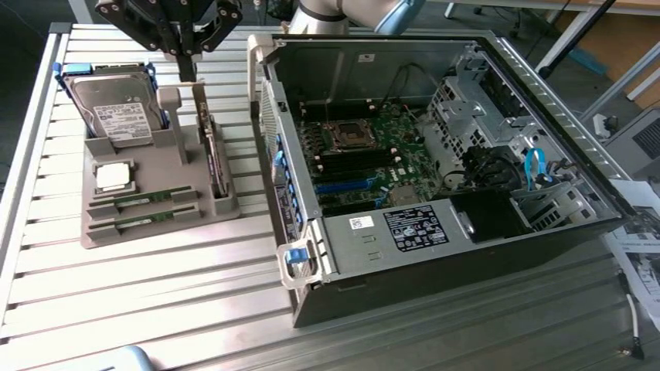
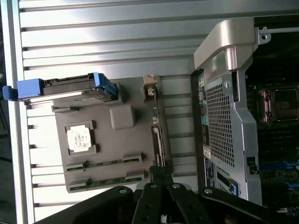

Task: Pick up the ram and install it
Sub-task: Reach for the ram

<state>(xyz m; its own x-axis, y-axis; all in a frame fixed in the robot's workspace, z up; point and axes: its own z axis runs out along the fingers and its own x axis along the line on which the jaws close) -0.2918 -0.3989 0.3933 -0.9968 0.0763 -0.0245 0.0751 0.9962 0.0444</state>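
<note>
Two ram sticks, thin green boards, lie side by side in slots at the near end of the grey holder (image 1: 154, 232): one ram stick (image 1: 141, 202) (image 2: 104, 164) and a second ram stick (image 1: 139, 224) (image 2: 105, 181) next to it. My gripper (image 1: 187, 75) (image 2: 161, 173) is shut with nothing in it. It hangs above the holder's far end, over the upright expansion card (image 1: 212, 151) (image 2: 158, 135), well apart from the ram sticks. The open computer case (image 1: 577, 147) lies at the exterior view's right, its motherboard (image 1: 387, 166) showing black memory slots (image 1: 356, 162).
On the holder also sit a hard drive with blue rails (image 1: 116, 108) (image 2: 65, 88) and a square silver processor (image 1: 113, 176) (image 2: 79, 139). The case's wall (image 1: 277, 147) (image 2: 224, 121) stands close beside the holder. The ribbed metal table (image 1: 154, 309) runs under everything.
</note>
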